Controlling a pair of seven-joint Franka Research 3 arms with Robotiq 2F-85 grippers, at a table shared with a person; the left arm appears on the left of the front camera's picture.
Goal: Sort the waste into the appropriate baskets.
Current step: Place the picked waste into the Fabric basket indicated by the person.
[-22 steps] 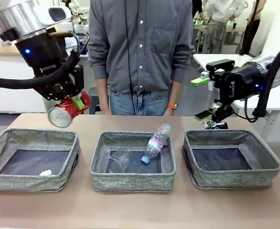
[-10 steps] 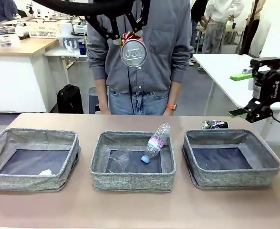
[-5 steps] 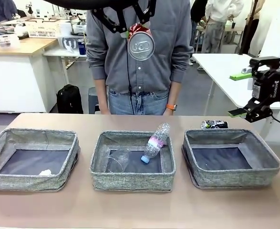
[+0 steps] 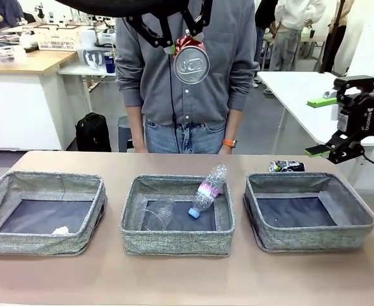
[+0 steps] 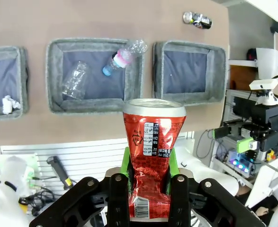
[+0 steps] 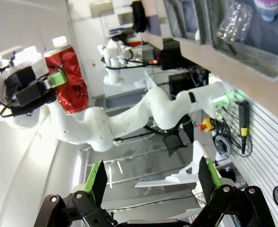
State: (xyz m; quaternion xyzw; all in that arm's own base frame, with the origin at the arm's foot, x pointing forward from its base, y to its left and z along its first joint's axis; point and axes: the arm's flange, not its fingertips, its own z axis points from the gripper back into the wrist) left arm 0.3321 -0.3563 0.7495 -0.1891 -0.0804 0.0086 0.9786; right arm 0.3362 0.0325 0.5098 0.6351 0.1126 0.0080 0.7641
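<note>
Red can (image 4: 191, 64) rightward; bottle (image 4: 207, 190) in basket (image 4: 177, 242)

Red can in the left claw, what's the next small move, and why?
Probably swing the left claw rightward until the red can hangs over the right basket. The can is gripped high up, roughly in line with the middle basket, which holds plastics: the bottle and cup. The left basket holds the paper ball. The right one holds no waste, so it seems meant for cans.

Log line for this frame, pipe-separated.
left gripper shut on red can, high over table | right gripper open, empty | dark can on table behind right basket | bottle, cup in middle basket
</note>
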